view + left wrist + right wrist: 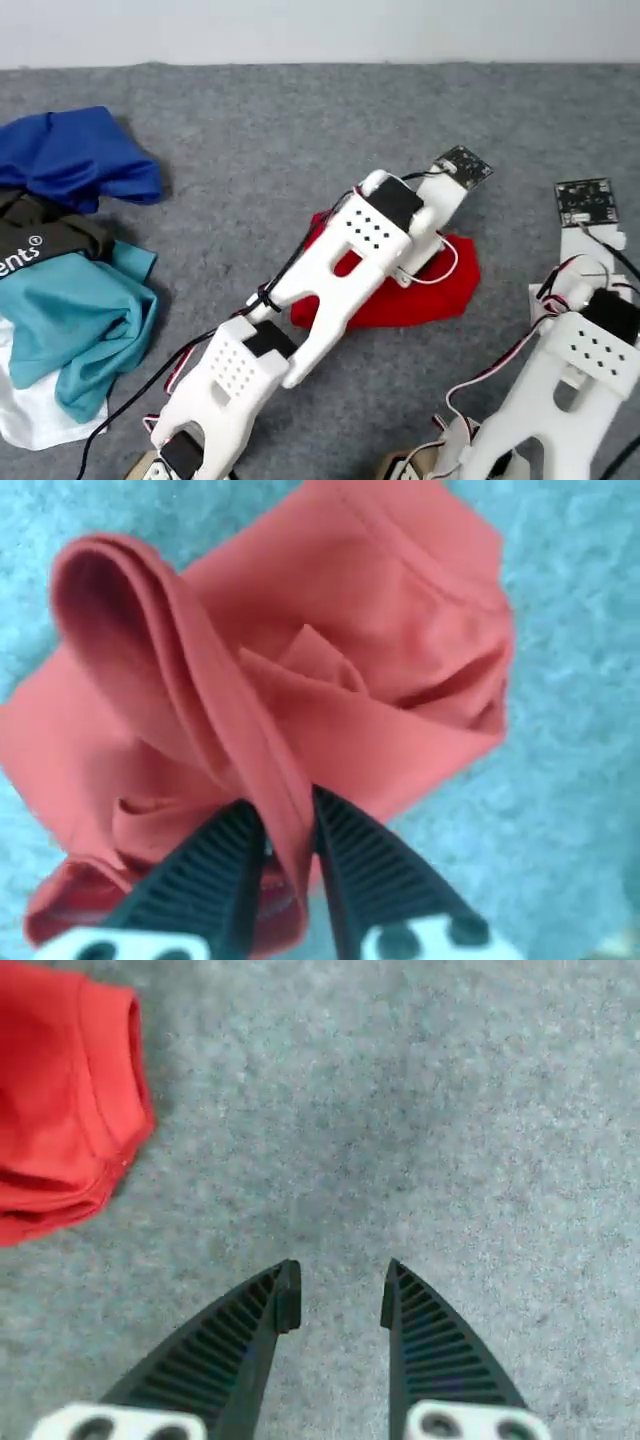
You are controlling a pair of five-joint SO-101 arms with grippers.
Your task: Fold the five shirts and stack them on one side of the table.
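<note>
Pinching a raised ridge of the red shirt is my left gripper. Its jaws are clamped on that fold, with cloth squeezed between the ribbed pads. The shirt lies bunched in the middle of the table, under my left arm, with loose pleats and a hem curled over. My right gripper hangs with jaws apart over bare grey surface, near the shirt's rolled edge, and holds nothing. The other shirts sit in a heap off to my left: the blue shirt, dark shirt, teal shirt and white shirt. As far as I can judge, none of them is folded.

To do this step well, I think I should lift only enough for the fold to come free. Then I'd draw it across slowly so the layer beneath doesn't drag. My grip looks to be on a thick ridge of several layers. If so, pulling may carry the whole shirt along instead of spreading it, so I'd want my right gripper to pin the near edge first. This thin cloth will likely slip and sag, so a low, flat pull should keep the crease straight. I'd let go only once the cloth lies flat, aiming for a neat rectangle that will stack.
</note>
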